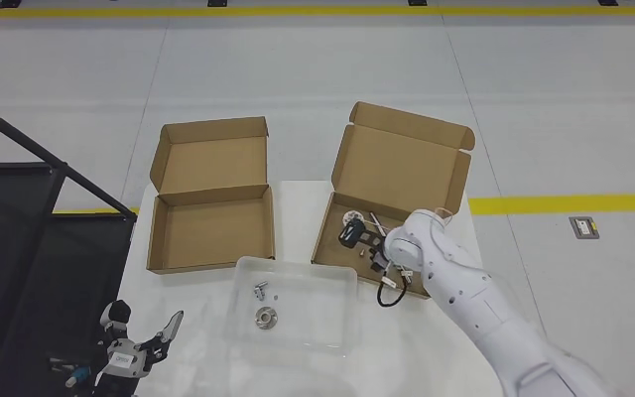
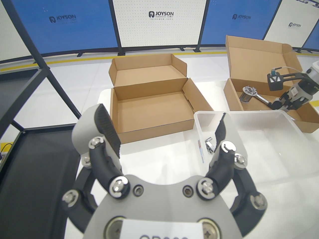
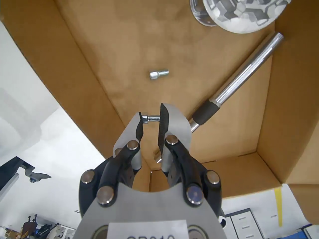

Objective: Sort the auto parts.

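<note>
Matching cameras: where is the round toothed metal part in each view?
Top view: round part in the right box, by its left wall.
Left wrist view: round part inside that box, at the chrome rod's end.
Right wrist view: round part beyond the claw holding a bolt, beside the rod.
Shared landmark: the rod.

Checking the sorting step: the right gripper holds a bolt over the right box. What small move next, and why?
Probably open the jaws to release: the right gripper has the held bolt above the cardboard box floor, where a matching loose bolt lies.
</note>
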Robot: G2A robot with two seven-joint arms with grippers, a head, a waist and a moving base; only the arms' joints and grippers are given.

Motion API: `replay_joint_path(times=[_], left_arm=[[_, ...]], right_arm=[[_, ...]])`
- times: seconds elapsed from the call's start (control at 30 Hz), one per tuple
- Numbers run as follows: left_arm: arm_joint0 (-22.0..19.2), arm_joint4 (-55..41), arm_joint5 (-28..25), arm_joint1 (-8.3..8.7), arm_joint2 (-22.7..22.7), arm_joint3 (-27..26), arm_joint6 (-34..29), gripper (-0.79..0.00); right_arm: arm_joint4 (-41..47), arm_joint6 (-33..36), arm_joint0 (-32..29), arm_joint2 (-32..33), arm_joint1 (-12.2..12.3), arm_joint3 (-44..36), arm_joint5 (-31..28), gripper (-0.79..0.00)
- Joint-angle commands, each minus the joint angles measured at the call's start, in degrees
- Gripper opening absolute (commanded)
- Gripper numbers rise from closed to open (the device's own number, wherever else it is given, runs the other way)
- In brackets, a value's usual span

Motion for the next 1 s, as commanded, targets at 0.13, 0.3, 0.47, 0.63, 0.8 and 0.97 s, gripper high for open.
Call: replay_joint_path(times=[0.13, 0.3, 0.47, 0.63, 0.8, 0.97], left_arm=[[0.0, 0.0, 0.0, 0.0, 0.0, 0.0, 0.0, 0.0], [0.0, 0.0, 0.0, 0.0, 0.0, 0.0, 0.0, 0.0], [0.0, 0.0, 0.0, 0.0, 0.0, 0.0, 0.0, 0.0], [0.0, 0.0, 0.0, 0.0, 0.0, 0.0, 0.0, 0.0], [0.0, 0.0, 0.0, 0.0, 0.0, 0.0, 0.0, 0.0], [0.0, 0.0, 0.0, 0.0, 0.0, 0.0, 0.0, 0.0]], right_arm=[[0.3, -4.2, 1.9, -1.3, -1.3, 5.6, -1.7, -0.785], [0.2, -6.6, 3.1, -1.9, -2.1, 8.6, -2.5, -0.785], [0.2, -7.7, 3.9, -2.4, -2.9, 10.8, -2.6, -0.763], [-0.1, -8.9, 4.5, -2.7, -3.4, 12.5, -2.8, -0.668], [-0.4, -9.1, 4.8, -2.8, -3.7, 13.2, -2.8, -0.65], [-0.8, -9.1, 4.6, -2.5, -3.7, 12.8, -2.5, -0.631]])
